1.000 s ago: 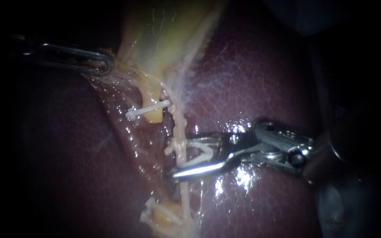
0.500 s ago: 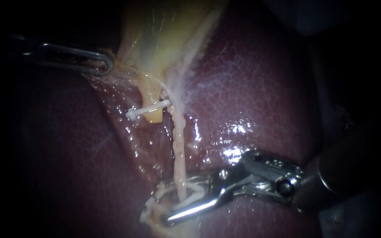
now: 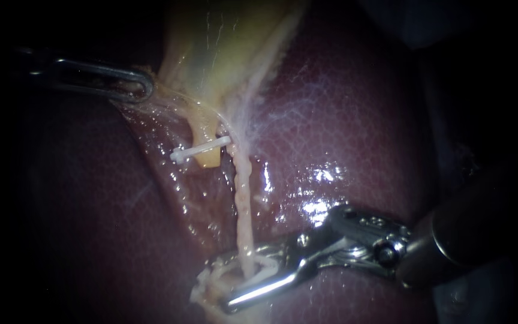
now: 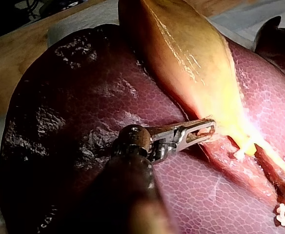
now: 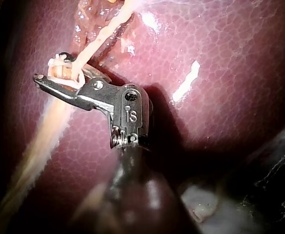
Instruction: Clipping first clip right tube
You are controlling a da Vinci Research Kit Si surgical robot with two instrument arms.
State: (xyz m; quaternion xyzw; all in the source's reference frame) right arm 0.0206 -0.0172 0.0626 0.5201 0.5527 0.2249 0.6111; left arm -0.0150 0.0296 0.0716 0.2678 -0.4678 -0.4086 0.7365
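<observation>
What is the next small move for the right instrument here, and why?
Probably squeeze the jaws together to lock the white clip on the right tube. The right instrument holds the open clip astride that tube, one jaw on each side, and the left instrument grips the gallbladder edge, so the tube lies straight.

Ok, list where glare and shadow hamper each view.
Endoscope view: light pools centrally, the left instrument sits in near darkness; wet glare on the liver just above the right instrument and its clip. Left wrist view: the gallbladder glows brightly where it narrows. Right wrist view: a glare streak on the liver, dark shadow beside the instrument.
</observation>
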